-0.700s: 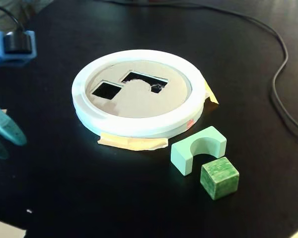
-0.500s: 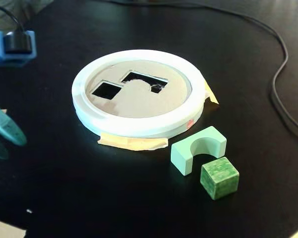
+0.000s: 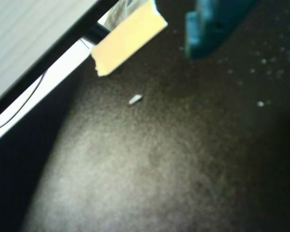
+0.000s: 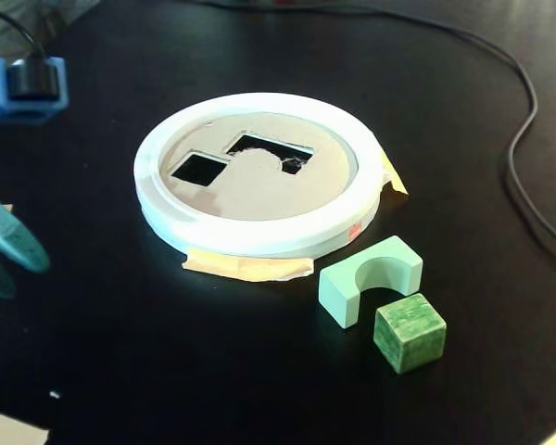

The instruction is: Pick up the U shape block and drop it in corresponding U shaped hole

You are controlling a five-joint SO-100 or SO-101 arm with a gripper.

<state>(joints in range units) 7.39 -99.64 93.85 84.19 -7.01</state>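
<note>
The pale mint U shape block (image 4: 371, 278) lies on the black table in the fixed view, just right of and in front of the disc, arch notch facing front and right. The U shaped hole (image 4: 269, 150) is cut in the tan top of the white-rimmed disc (image 4: 250, 236), beside a smaller square cutout (image 4: 199, 169). My gripper (image 4: 28, 278) is at the far left edge, well away from the block and holding nothing. Most of it is cut off, so the gap between its teal fingers is unclear. The wrist view shows only one teal finger (image 3: 217, 24) above bare table.
A darker green cube (image 4: 409, 332) sits right in front of the block, nearly touching it. Masking tape (image 4: 250, 267) holds the disc down. Black cables (image 4: 519, 158) run along the right side. In the wrist view a tape strip (image 3: 128, 41) marks the table edge.
</note>
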